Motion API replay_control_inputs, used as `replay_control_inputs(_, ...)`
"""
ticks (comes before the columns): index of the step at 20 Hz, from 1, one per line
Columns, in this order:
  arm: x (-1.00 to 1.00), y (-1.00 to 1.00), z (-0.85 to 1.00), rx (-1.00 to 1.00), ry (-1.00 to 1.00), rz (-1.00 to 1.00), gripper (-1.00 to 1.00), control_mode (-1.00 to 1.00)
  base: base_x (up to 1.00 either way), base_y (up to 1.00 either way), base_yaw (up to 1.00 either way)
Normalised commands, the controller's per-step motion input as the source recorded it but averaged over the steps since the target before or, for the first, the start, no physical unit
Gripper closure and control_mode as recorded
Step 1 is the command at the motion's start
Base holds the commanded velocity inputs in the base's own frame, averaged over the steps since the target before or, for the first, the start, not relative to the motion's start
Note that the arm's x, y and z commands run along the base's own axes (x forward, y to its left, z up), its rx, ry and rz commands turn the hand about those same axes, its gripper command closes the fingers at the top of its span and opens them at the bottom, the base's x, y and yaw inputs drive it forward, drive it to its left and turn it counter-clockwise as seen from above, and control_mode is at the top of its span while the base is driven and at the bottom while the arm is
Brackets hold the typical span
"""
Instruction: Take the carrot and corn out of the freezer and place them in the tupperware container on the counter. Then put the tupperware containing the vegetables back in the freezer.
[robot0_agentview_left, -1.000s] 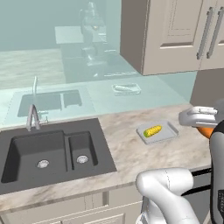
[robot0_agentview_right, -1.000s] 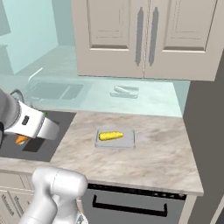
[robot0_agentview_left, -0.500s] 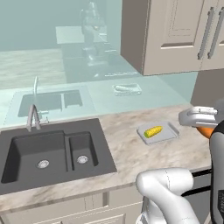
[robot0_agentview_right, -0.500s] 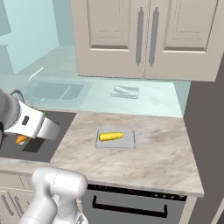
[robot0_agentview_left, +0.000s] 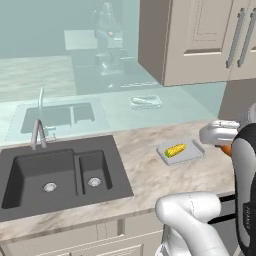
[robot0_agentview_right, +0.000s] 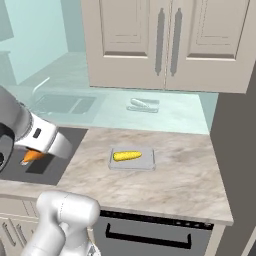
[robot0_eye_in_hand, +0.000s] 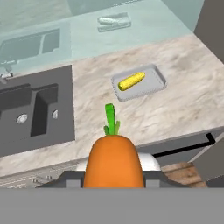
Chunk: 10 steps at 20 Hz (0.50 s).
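In the hand view we look straight down the carrot (robot0_eye_in_hand: 114, 164), a fat orange body with a green stalk pointing away from the camera; it sits between the gripper (robot0_eye_in_hand: 114, 180) jaws, which are closed on it, though the fingertips themselves are hidden behind the vegetable. The base views give only a sliver of this: from the left, a bit of orange shows beside the white hand at the right edge of the counter (robot0_agentview_left: 150, 175); from the right, the orange tip pokes out under the hand, over the dark double-basin sink (robot0_agentview_right: 30, 167). So we hold the carrot above the front of the counter, well apart from the tray.

The tupperware container (robot0_eye_in_hand: 155, 87) rests flat on the counter, right of the sink, about midway between the front edge and the glassy backsplash (robot0_agentview_left: 125, 107). The corn (robot0_eye_in_hand: 131, 81) lies inside it, tilted across the tray, nearer its left end in the hand view.

The left base view alone shows the faucet (robot0_agentview_left: 37, 132) behind the sink's back edge. The right base view shows more of the dark dishwasher front (robot0_agentview_right: 150, 235) under the counter. Both show the pale upper cabinets (robot0_agentview_right: 165, 42) and the tray's faint reflection in the backsplash.
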Motion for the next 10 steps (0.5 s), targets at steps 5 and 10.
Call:
replay_control_inputs(5,0.25,0.00,-0.27,0.00,0.23,0.00,1.00,-1.00,0.00,0.00,0.00)
replay_control_inputs(10,0.31,0.00,-0.51,0.00,0.14,0.00,1.00,-1.00,0.00,0.00,0.00)
